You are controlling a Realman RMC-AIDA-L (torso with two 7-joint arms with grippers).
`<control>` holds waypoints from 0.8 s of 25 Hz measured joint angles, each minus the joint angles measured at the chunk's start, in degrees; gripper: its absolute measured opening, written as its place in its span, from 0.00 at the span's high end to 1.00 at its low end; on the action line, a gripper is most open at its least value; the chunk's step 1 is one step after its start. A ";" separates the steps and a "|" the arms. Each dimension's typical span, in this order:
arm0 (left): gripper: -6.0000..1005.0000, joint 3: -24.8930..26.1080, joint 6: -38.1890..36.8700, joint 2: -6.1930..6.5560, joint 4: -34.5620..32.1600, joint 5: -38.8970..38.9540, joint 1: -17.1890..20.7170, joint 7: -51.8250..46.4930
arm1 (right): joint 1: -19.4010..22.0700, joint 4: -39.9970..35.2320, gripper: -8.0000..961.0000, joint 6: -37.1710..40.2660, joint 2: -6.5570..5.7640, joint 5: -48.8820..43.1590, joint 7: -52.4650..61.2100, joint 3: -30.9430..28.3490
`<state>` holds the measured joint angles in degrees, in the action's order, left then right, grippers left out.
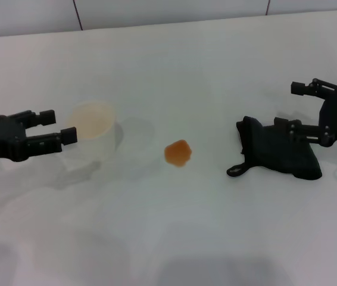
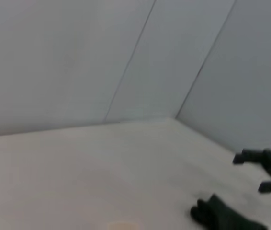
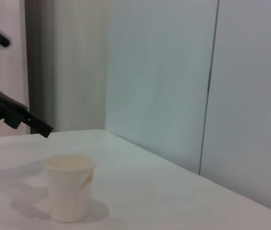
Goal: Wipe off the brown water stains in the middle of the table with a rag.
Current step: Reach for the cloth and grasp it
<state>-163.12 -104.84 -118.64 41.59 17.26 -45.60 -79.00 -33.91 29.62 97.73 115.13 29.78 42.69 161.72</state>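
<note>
Stain [image 1: 178, 153]: mid-worktop [image 1: 168, 238], bare.
Rag [image 1: 278, 149]: right of stain.
Right gripper [image 1: 295, 107]: fingers open over rag.
Left gripper [image 1: 61, 126]: open beside cup [image 1: 94, 137].

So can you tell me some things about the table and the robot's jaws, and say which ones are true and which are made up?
1. The brown water stains sit between the white cup and the rag. True.
2. The rag is lying on top of the stain. False: the rag lies apart from it, toward the robot's right.
3. The left gripper is squeezing the cup. False: its jaws are open beside the cup, not closed on it.
4. The right gripper is at the rag with its jaws open. True.
5. The cup has tipped over. False: it stands upright on the table.
</note>
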 joint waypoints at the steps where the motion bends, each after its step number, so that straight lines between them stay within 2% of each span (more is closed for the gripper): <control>1: 0.13 0.00 -0.24 -0.05 1.02 -0.80 -0.70 -0.21 | -0.08 0.00 0.13 0.00 -0.01 -0.03 0.02 0.00; 11: 0.13 0.00 -0.64 0.36 4.59 -5.40 -6.23 -1.64 | 0.12 -0.01 0.13 -0.32 0.10 -0.37 0.05 0.00; 20: 0.13 0.00 -0.29 0.32 4.92 -5.57 -7.08 -1.79 | -0.36 0.10 0.13 -0.89 0.18 -4.88 1.05 0.01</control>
<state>-163.13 -105.13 -118.32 46.52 11.69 -52.68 -80.80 -34.28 29.72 96.85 115.31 24.90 43.74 161.72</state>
